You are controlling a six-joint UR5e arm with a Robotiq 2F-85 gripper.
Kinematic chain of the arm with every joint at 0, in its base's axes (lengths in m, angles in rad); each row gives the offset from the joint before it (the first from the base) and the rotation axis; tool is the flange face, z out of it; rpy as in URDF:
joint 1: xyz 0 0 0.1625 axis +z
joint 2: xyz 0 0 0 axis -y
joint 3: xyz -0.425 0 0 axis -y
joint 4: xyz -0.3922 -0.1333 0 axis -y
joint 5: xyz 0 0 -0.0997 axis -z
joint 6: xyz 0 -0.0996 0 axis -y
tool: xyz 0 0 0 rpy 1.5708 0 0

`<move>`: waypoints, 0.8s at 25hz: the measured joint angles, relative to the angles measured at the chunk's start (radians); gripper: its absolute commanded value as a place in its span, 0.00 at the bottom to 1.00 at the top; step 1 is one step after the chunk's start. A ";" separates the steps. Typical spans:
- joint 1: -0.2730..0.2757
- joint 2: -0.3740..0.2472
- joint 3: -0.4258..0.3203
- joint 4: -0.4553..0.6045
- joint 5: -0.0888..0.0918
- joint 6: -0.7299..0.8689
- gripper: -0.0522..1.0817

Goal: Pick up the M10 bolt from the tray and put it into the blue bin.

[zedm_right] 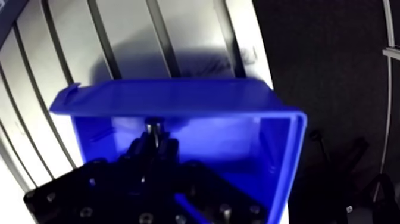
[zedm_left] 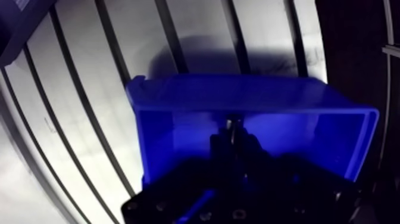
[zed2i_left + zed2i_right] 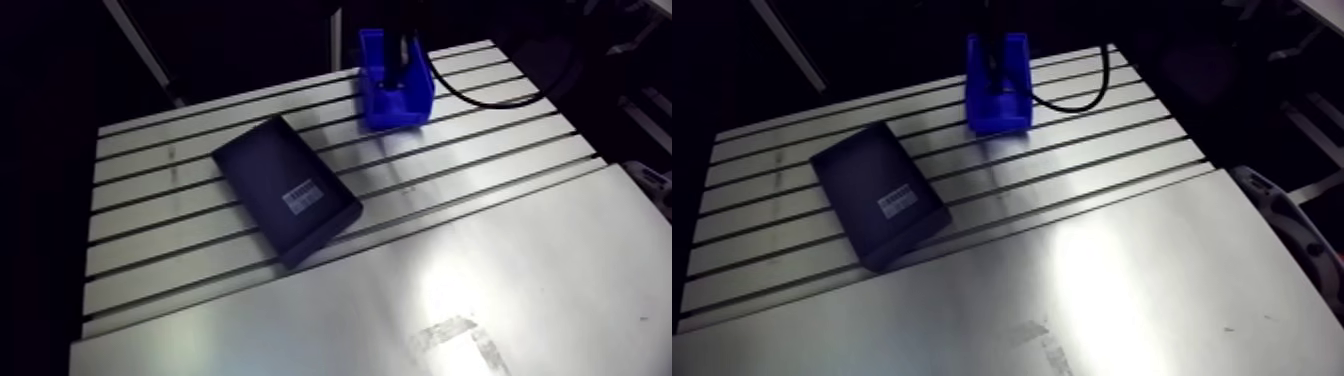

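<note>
Since the fingers [image 2: 221,148] are down inside the bin [image 2: 250,98] at the bench's [image 3: 500,130] far edge, clamped on the bolt [image 2: 231,126], I'd say only the drop is left.

The slotted aluminium table [image 3: 480,150] shows dark parallel grooves running across its far half. A smooth metal sheet [image 3: 250,335] covers the near half, bright with glare, and bears a scuffed, greyish angular mark [image 3: 455,338] near its front edge.
</note>
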 measured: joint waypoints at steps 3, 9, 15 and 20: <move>0.001 0.005 0.001 0.000 -0.009 0.000 0.93; 0.001 0.014 0.001 -0.001 -0.032 -0.001 0.33; 0.004 0.012 0.001 -0.010 -0.036 0.009 0.05; 0.012 -0.006 0.002 -0.015 -0.039 0.012 0.05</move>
